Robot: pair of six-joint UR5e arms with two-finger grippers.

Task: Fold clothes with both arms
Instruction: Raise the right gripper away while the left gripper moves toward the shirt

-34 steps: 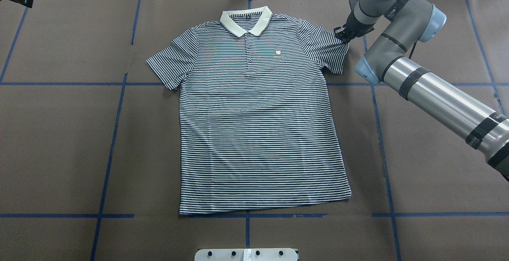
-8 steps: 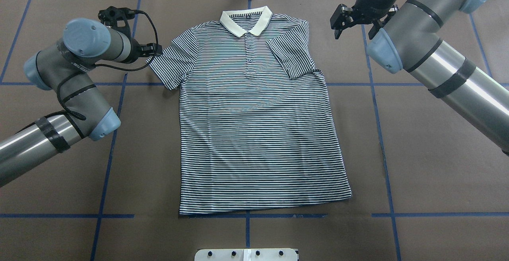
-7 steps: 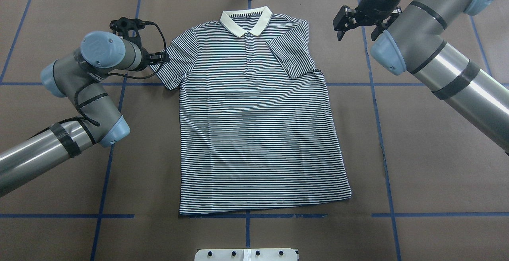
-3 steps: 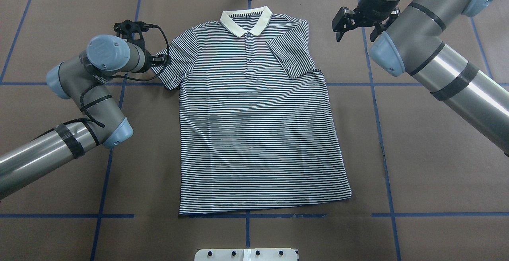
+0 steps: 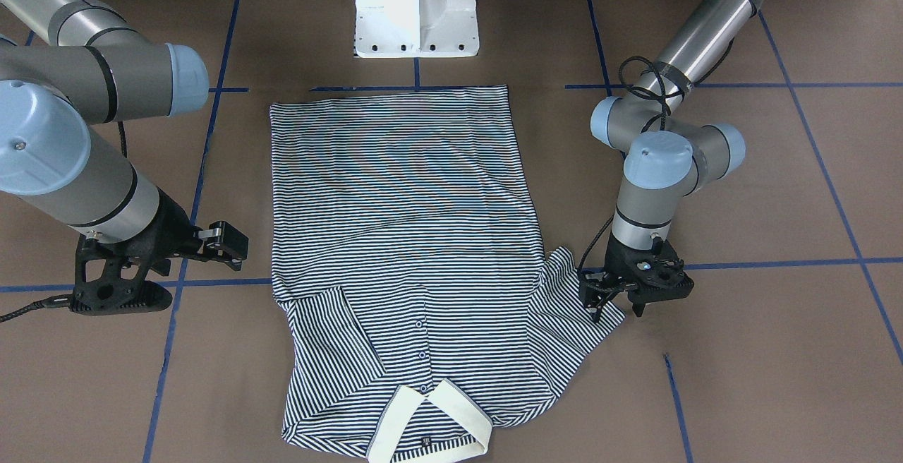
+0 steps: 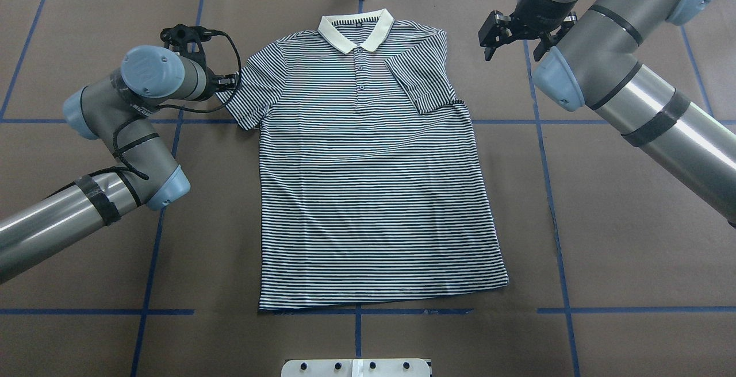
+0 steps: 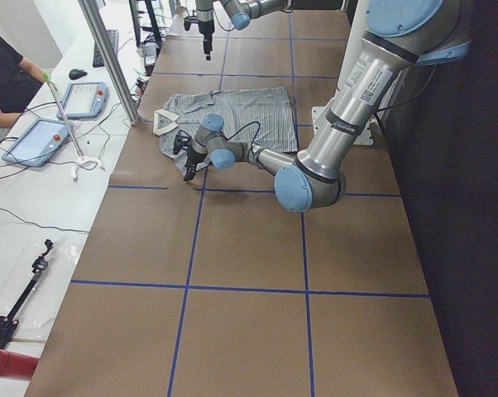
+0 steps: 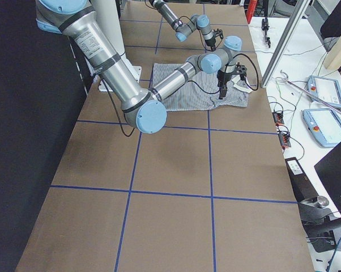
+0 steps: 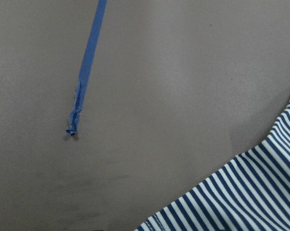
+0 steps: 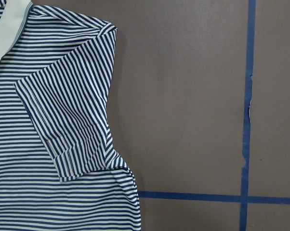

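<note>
Brown table [image 6: 632,250], polo shirt [image 6: 368,193] lengthwise, collar [image 6: 356,31] far from pedestal base [image 5: 416,4]

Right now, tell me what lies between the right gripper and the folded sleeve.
Only bare brown paper between right gripper and folded sleeve, per the overhead view.

The polo shirt [image 6: 368,193] has thin navy-and-white stripes and a cream-white collar [image 6: 356,35]. The bench [image 6: 632,222] is dull brown, crossed by a grid of blue tape lines [image 6: 156,239]. The left arm [image 6: 57,222] and right arm [image 6: 690,141] are grey and silver with light-blue joint caps [image 6: 146,66] and black bands [image 6: 655,119]. The left gripper [image 5: 615,306] and right gripper [image 6: 513,43] are black. The pedestal base [image 5: 416,11] is white.
</note>
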